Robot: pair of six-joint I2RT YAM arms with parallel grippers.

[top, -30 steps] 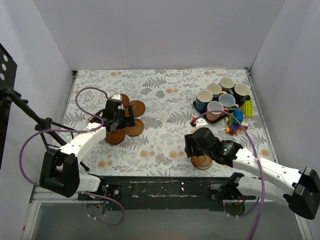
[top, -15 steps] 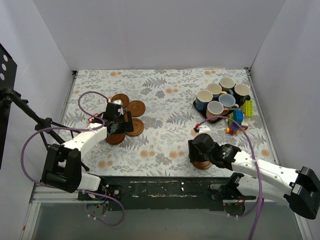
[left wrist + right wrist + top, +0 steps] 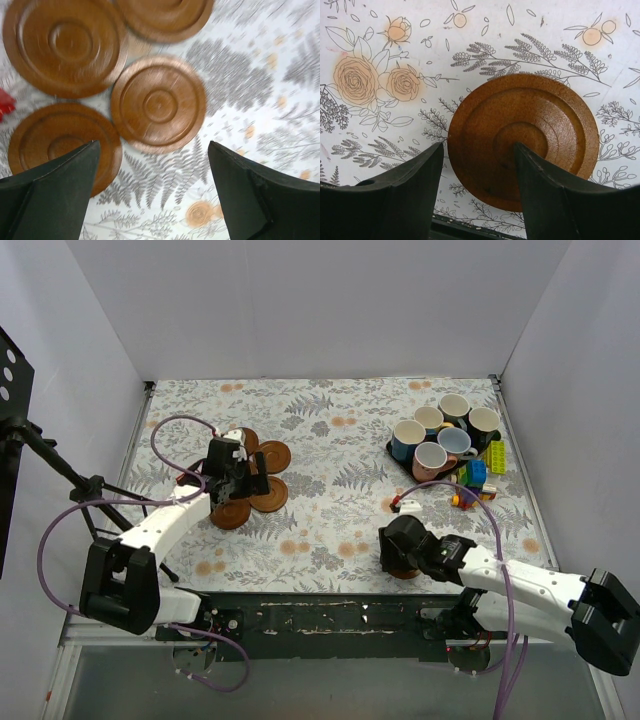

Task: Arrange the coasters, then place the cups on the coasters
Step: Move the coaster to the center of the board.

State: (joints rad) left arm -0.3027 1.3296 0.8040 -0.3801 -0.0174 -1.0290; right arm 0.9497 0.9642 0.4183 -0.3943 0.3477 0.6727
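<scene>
Five reddish-brown coasters [image 3: 275, 454] lie clustered at the left of the table. My left gripper [image 3: 233, 480] hovers over them, open. The left wrist view shows four of the coasters [image 3: 158, 103] flat on the cloth, and the left gripper [image 3: 152, 147] holds nothing. Another coaster [image 3: 535, 140] lies near the front edge. My right gripper [image 3: 477, 147] stands open astride its left rim, one finger over its centre. From above, the right gripper [image 3: 400, 548] hides most of this coaster [image 3: 404, 568]. Several cups [image 3: 430, 455] stand at the back right.
The cups stand on a dark tray [image 3: 398, 455] beside colourful toy blocks [image 3: 474, 478] and a yellow-green block [image 3: 497, 455]. A black tripod [image 3: 60, 470] stands inside the left wall. White walls enclose the floral cloth. The table's front edge [image 3: 470, 231] is just below the right fingers.
My right gripper has moved toward the front edge and come down over the lone coaster, now covering most of it. The left gripper has only shifted slightly above the cluster.
</scene>
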